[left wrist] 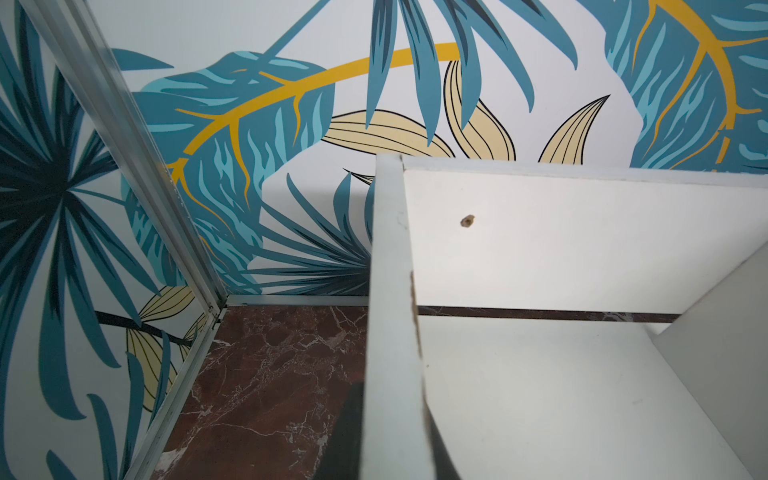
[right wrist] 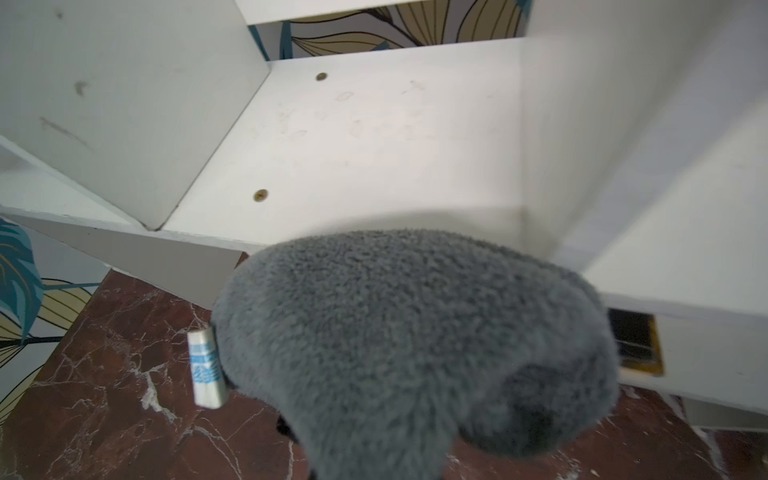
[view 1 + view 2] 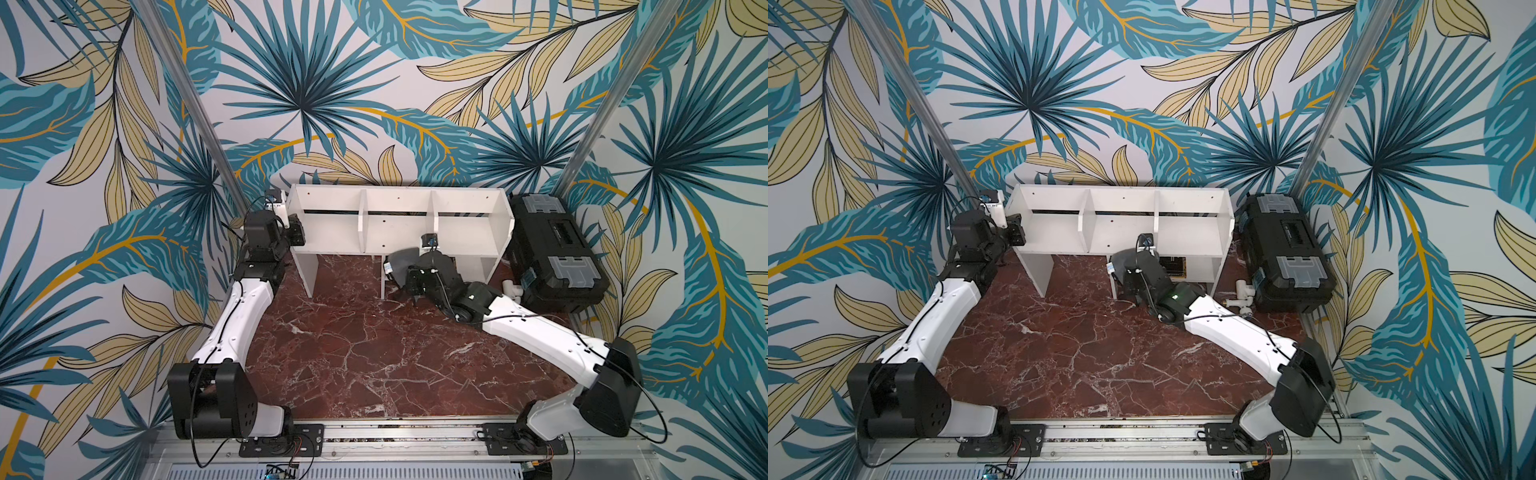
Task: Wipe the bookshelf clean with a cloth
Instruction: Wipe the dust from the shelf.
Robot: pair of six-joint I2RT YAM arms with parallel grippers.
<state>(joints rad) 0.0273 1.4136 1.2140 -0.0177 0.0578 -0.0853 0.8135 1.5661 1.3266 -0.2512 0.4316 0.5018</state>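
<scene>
The white bookshelf [image 3: 395, 232] [image 3: 1121, 232] stands at the back of the marble table, seen in both top views. My left gripper [image 3: 296, 232] [image 3: 1016, 230] is shut on its left side panel. The left wrist view shows that board [image 1: 390, 291] running between the two dark fingers [image 1: 349, 436]. My right gripper [image 3: 409, 274] is shut on the dark grey cloth [image 3: 399, 259] [image 3: 1121, 264]. The bunched cloth [image 2: 415, 340] hides the jaws and sits at the front edge of the middle compartment's floor [image 2: 374, 145]. Its white tag [image 2: 205, 365] hangs at the side.
A black toolbox [image 3: 557, 253] [image 3: 1287, 253] sits right of the shelf, with a white pipe fitting [image 3: 513, 289] [image 3: 1244, 297] before it. A dark yellow-edged object [image 2: 636, 345] lies in the lower cubby. Aluminium posts [image 3: 195, 108] rise at the back corners; leaf-print walls enclose the table.
</scene>
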